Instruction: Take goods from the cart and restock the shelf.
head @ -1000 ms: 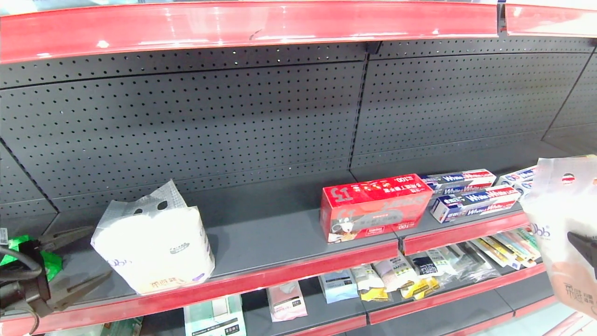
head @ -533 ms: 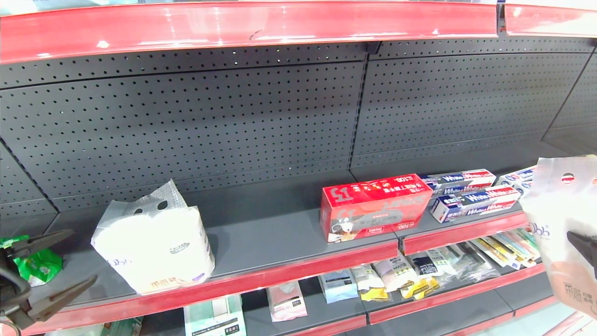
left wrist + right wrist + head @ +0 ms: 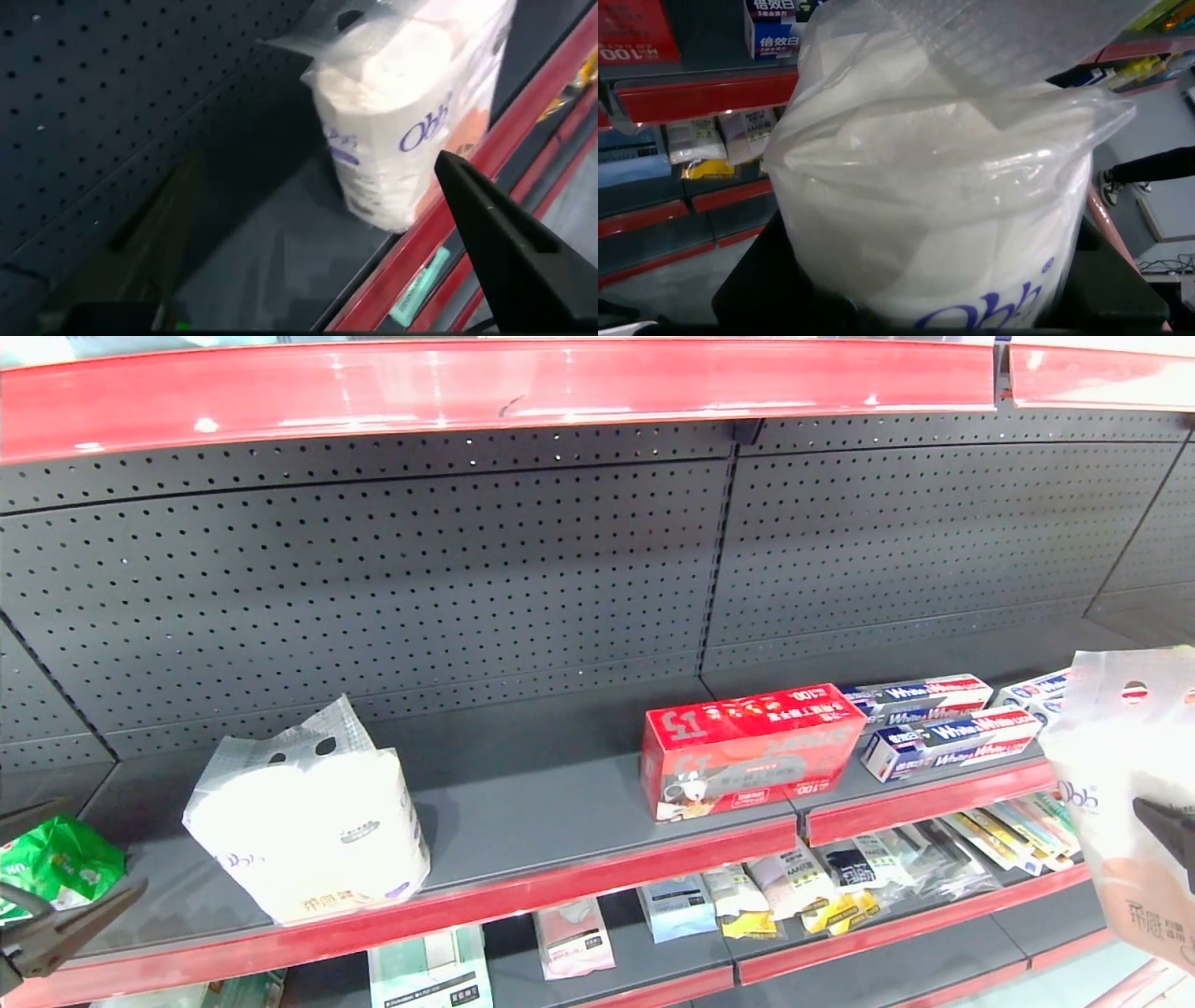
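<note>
Item: tissue pack (image 3: pixel 1125 775), 4 o'clock, clamped mid-body in right gripper (image 3: pixel 1162 831). Likely light, soft, crushable, with slick film; grip the body, not the handle flap. Second pack (image 3: pixel 308 821) on shelf (image 3: pixel 560 784), 8 o'clock; left gripper (image 3: pixel 318 168) fingers apart, empty.

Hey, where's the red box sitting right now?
In the head view, the red box lies on the shelf right of centre, beside the toothpaste boxes, well right of the white paper pack.
</note>
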`<state>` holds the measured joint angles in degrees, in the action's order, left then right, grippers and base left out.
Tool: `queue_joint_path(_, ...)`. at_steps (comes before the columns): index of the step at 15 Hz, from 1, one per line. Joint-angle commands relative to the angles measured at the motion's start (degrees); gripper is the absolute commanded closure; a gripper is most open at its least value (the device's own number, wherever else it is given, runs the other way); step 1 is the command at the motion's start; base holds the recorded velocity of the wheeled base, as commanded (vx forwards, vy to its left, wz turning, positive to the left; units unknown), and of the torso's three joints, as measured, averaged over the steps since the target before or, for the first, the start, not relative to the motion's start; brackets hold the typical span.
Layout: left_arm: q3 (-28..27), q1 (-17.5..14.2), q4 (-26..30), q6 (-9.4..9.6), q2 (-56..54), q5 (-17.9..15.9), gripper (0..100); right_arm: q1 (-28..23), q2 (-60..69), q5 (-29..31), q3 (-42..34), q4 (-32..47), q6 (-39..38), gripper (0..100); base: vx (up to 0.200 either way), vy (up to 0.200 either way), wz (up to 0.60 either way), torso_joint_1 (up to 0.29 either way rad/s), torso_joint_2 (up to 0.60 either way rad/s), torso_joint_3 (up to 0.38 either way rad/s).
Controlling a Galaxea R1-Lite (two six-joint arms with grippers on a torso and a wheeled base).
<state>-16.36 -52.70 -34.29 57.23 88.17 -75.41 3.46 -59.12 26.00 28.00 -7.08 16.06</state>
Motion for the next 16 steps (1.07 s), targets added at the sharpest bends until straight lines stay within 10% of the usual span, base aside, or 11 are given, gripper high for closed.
queue_joint_path(1,-0.2,-1.6,-1.0,-0.02,-0.4,1.1,0,0.0,0.1,0.0,-0.1,0.0,0.0,100,0.0,0.0,0.0,0.0,0.0,0.0)
queue_joint_path(9,0.2,-2.4,-1.7,-1.78,-0.4,10.5,0,0.0,-0.1,0.1,-0.2,0.0,0.0,100,0.0,0.0,0.0,0.0,0.0,0.0)
queue_joint_path(16,1.1,1.8,-1.9,-24.63,-9.4,30.8,0,0.1,-0.9,0.0,-0.4,0.0,-0.1,100,0.0,0.0,0.0,0.0,0.0,0.0)
